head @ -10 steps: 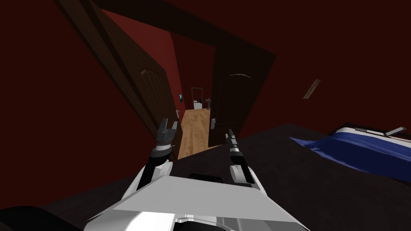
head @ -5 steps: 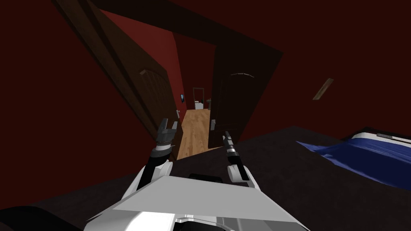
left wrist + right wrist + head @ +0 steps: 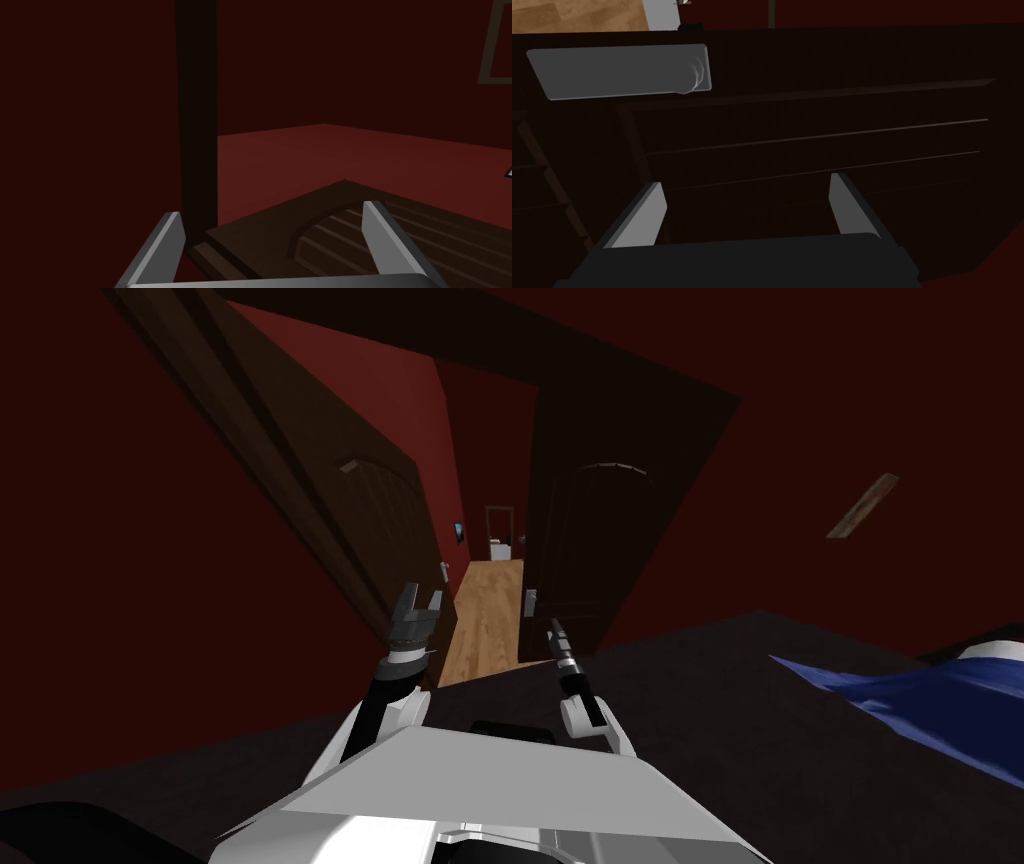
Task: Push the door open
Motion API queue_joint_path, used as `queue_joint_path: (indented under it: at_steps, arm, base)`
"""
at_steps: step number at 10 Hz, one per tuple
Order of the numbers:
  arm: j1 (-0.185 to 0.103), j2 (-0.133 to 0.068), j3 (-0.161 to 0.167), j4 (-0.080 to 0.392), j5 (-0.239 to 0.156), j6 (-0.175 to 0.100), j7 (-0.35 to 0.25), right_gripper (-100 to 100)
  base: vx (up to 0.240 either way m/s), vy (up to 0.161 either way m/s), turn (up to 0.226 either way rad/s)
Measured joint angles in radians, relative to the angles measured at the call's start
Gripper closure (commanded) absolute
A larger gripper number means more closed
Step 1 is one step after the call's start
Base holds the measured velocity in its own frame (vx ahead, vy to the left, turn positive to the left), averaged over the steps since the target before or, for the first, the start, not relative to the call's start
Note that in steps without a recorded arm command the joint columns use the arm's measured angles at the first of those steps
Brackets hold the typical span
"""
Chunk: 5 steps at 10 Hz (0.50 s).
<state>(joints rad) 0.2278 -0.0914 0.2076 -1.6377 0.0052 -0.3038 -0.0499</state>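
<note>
Two dark brown door leaves flank a narrow gap ahead. The left leaf (image 3: 385, 523) is swung away, and the right leaf (image 3: 590, 538) stands at an angle, with a grey handle (image 3: 529, 603) at its inner edge. My right gripper (image 3: 556, 633) is open just below that handle. In the right wrist view its fingers (image 3: 647, 215) are close to the dark panelled door face (image 3: 812, 135), with the grey handle plate (image 3: 622, 72) just beyond them. My left gripper (image 3: 418, 606) is open by the left leaf's edge; its wrist view shows the leaf's arched panel (image 3: 350, 230) and a dark frame post (image 3: 197, 115).
Through the gap a light wooden floor (image 3: 485, 623) runs down a corridor to a white object (image 3: 500, 550). Dark red walls (image 3: 150, 588) close in on both sides. A blue bed cover (image 3: 930, 703) lies at the right on the dark floor (image 3: 750, 738).
The whole view has shifted: the bed has slid toward the right edge and the right door leaf looks larger. My right gripper has reached forward and slightly left toward the handle. The left arm is unchanged.
</note>
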Motion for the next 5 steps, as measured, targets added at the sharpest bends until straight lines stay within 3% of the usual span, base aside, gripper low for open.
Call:
queue_joint_path:
  at_steps: [5]
  arm:
    - [-0.042, -0.009, 0.031, 0.103, 0.000, 0.016, -0.012, -100]
  base:
    - [0.076, -0.089, 0.078]
